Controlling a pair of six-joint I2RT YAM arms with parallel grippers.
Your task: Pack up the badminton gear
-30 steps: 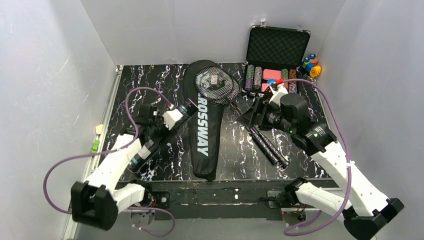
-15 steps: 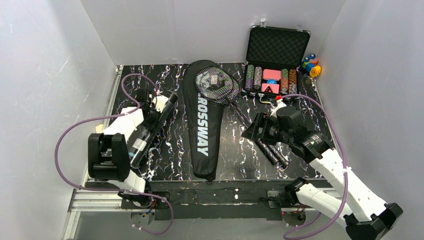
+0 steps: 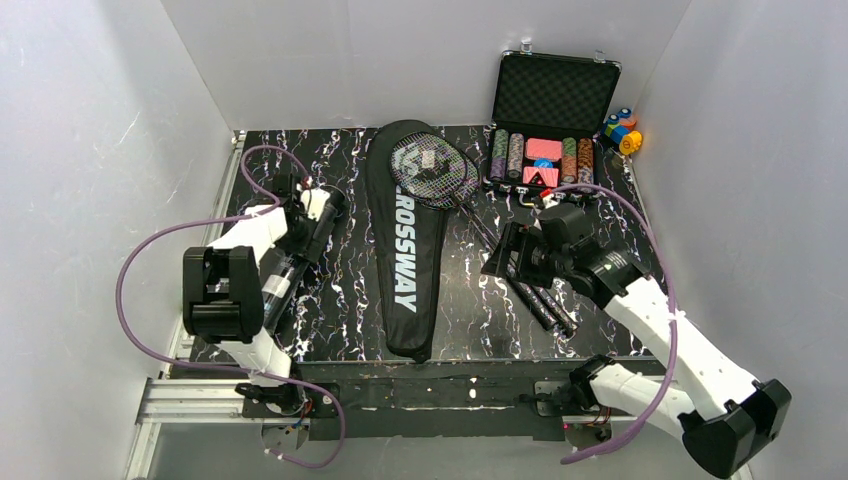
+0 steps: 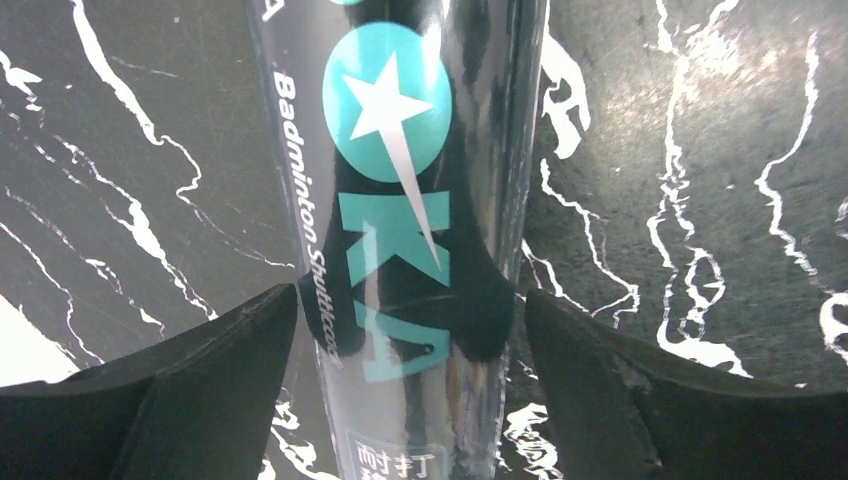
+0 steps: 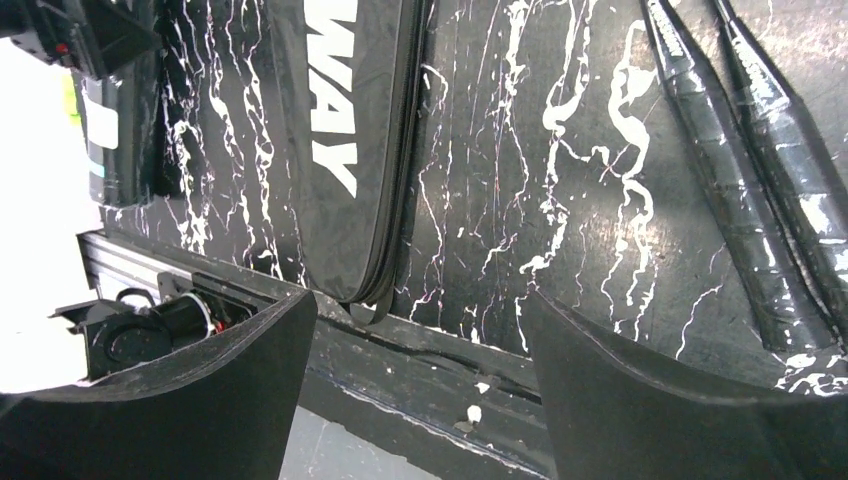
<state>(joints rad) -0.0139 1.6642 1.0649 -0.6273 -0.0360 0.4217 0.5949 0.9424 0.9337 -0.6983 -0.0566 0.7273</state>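
Observation:
The long dark tube (image 3: 285, 275) with teal lettering lies on the table's left side, and my left gripper (image 3: 316, 222) is over its far part. In the left wrist view the tube (image 4: 400, 200) runs between my spread fingers, and the left gripper (image 4: 412, 330) is open with a thin gap on the right. The black CROSSWAY bag (image 3: 405, 270) lies in the middle. Two black racquets (image 3: 432, 165) rest with their heads on the bag's wide end and their handles (image 3: 540, 292) to the right. My right gripper (image 3: 500, 255) is open and empty, just left of the handles (image 5: 740, 200). No shuttlecocks are in view.
An open black case of poker chips (image 3: 545, 130) stands at the back right, with small coloured blocks (image 3: 622, 130) beside it. White walls close in three sides. The right wrist view shows the bag's narrow end (image 5: 340, 120) and the table's near metal rail (image 5: 430, 360).
My left arm has folded back and moved the tube from a lifted, tilted pose down onto the table's left side. My right gripper has shifted slightly towards the near side.

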